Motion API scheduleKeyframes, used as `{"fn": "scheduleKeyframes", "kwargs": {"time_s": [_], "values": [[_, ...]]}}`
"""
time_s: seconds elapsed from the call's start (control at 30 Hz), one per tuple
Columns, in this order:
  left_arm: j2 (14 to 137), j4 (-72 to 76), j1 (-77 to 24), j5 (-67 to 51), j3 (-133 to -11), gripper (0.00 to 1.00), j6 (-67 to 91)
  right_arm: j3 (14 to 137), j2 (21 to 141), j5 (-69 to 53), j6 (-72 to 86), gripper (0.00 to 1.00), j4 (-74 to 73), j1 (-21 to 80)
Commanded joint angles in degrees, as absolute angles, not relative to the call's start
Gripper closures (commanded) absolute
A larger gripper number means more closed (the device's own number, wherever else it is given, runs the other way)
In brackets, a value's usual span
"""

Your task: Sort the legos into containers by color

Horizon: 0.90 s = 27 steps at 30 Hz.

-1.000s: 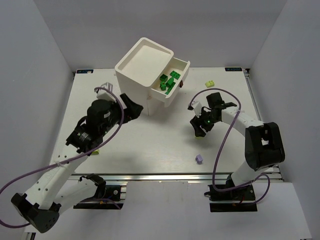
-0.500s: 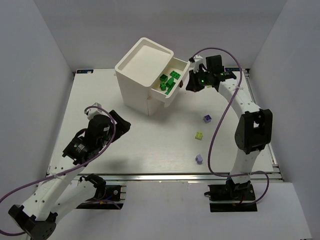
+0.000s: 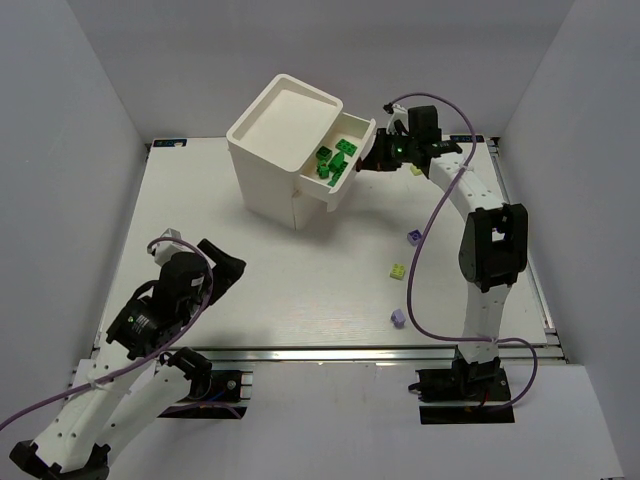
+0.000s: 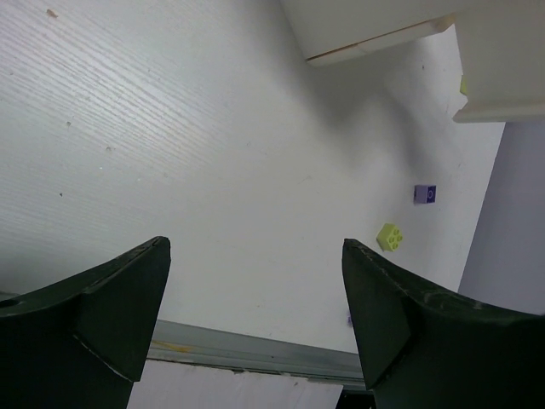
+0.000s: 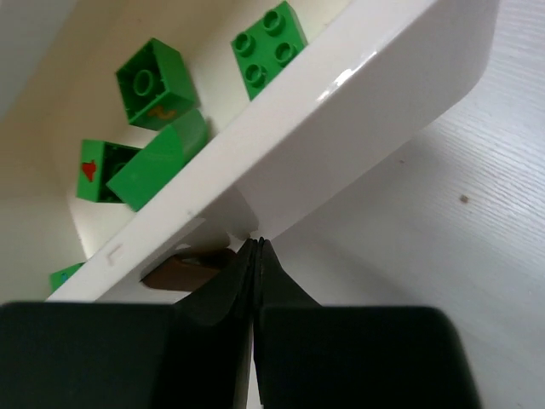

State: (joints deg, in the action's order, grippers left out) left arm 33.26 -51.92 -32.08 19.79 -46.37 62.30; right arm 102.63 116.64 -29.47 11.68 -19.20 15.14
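Note:
The white cabinet (image 3: 285,120) stands at the back of the table with its top drawer (image 3: 352,150) pulled out. Several green legos (image 5: 152,83) lie inside that drawer. My right gripper (image 5: 257,244) is shut and empty, its tips pressed against the drawer front (image 5: 358,102) just beside the brown knob (image 5: 189,268). On the table lie a purple lego (image 3: 413,237), a yellow-green lego (image 3: 398,271) and another purple lego (image 3: 397,318). My left gripper (image 3: 228,268) hangs open and empty over the near left of the table, far from every lego.
The left wrist view shows the yellow-green lego (image 4: 390,236), a purple lego (image 4: 425,194), the cabinet's base (image 4: 375,25) and the table's metal front rail (image 4: 255,349). White walls close in the table on three sides.
My right gripper has shut and swung from mid-table up to the drawer front, nudging drawer and cabinet slightly left. My left arm has drawn back toward the near left.

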Motion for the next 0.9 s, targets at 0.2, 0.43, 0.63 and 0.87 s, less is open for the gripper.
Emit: {"fn": "scheduleKeyframes", "kwargs": {"time_s": [0.2,0.43,0.63,0.87], "values": [[31.6,-55.4,-32.1,21.0,-45.4,0.09,65.1,105.2,117.2,-41.1,16.6,1.00,-6.1,16.5],[32.4,-53.9,-32.1,20.0,-45.2,0.09,64.7,108.3,121.4,-44.1,21.0,1.00,-1.9,17.0],[33.3,-53.2,-32.6,19.1,-45.1,0.09,64.2,115.3,126.9,-42.7,22.1,1.00,-1.2,18.4],[33.6,-52.8,-32.6,18.7,-44.6,0.09,64.5,118.4,130.4,-43.4,25.8,1.00,5.2,19.2]]}}
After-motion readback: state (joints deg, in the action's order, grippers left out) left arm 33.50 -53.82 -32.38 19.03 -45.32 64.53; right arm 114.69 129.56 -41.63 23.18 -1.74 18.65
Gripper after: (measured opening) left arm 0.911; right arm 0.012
